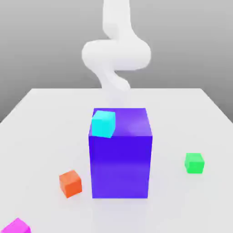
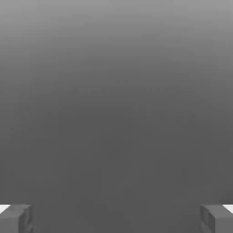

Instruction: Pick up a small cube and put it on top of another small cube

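Fingers (image 2: 116,218) spread, empty; pink cube (image 1: 17,226) well apart.

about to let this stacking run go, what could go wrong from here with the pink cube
1. The magenta cube sits at the near table edge in the exterior view, partly cut off by the frame; a nudge might push it off.
2. The big blue-violet block stands between the arm and that cube, so a low reach may hit it.
3. The cyan cube sits near the block's top corner and could be knocked down.

4 small cubes: pink (image 1: 16,226), orange (image 1: 70,183), green (image 1: 194,163), cyan (image 1: 103,124); 1 big blue block (image 1: 120,159).
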Controlling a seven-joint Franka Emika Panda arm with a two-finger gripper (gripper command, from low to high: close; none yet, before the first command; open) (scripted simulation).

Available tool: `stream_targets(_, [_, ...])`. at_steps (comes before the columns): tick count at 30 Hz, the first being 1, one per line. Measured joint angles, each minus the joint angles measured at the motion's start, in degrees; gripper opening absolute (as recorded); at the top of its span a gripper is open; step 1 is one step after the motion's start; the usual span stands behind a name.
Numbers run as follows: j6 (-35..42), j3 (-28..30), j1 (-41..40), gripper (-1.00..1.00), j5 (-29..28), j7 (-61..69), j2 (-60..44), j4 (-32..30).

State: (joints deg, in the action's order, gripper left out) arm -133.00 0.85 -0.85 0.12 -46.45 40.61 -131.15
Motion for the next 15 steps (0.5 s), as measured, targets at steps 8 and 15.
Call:
stream_targets(8, [-3.9, 3.2, -2.5, 0.00, 0.7, -1.7, -16.9, 2.0])
stream_targets(15, [-7.3, 6.2, -4.6, 0.00, 2.3, -2.5, -31.5, 3.8])
